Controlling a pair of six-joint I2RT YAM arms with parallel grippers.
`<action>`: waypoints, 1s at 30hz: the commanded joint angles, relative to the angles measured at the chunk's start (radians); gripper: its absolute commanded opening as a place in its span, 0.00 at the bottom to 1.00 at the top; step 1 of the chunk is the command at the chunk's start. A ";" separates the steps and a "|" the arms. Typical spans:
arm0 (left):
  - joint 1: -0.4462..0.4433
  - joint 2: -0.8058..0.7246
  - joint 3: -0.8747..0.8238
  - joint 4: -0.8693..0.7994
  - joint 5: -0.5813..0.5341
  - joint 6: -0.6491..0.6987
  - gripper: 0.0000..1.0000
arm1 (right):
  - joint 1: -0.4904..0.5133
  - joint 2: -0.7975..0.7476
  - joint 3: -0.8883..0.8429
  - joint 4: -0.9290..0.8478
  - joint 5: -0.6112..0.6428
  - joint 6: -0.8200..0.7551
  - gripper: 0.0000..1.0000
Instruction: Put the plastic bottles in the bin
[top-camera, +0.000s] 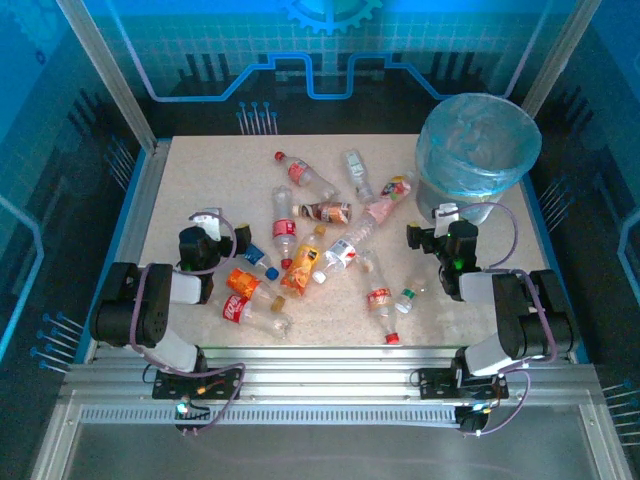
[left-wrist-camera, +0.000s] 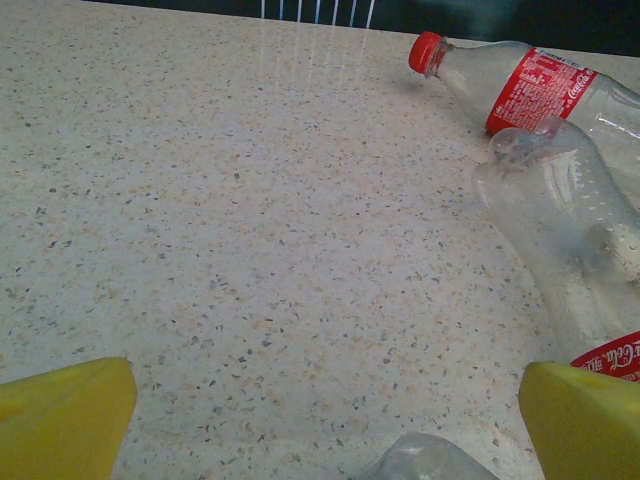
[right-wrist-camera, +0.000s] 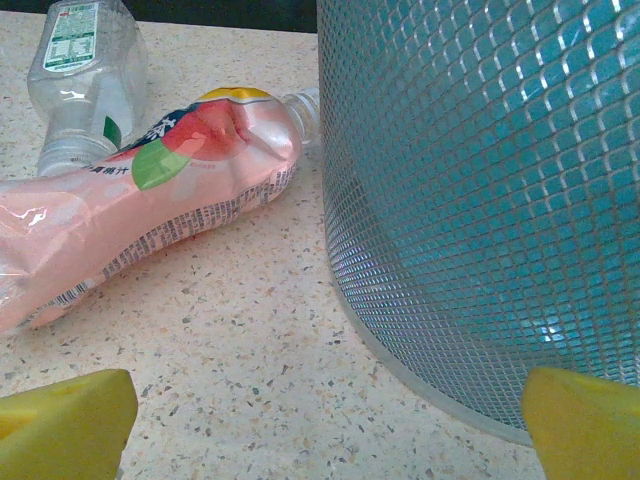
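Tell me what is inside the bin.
Inside the bin, the crumpled light-blue bag shows, nothing else apparent. The bottom, under the bag's folds, cannot be made out.

Cool blue light tints the slightly soft overhead view, and shadows are faint. In the left wrist view the speckled beige tabletop (left-wrist-camera: 250, 250) carries pale vertical glare streaks at its far edge. The round blue-lined mesh bin (right-wrist-camera: 480, 200) shows small glints low on its wall.
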 joint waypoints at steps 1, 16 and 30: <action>-0.007 -0.018 0.022 0.003 0.007 0.018 0.99 | 0.004 0.008 0.011 0.008 0.017 -0.014 1.00; -0.009 -0.329 -0.030 -0.140 -0.060 -0.008 0.99 | 0.076 -0.172 0.099 -0.330 0.080 -0.045 1.00; -0.053 -0.742 0.320 -0.922 -0.097 -0.192 0.93 | 0.155 -0.454 0.197 -0.824 0.046 0.024 0.98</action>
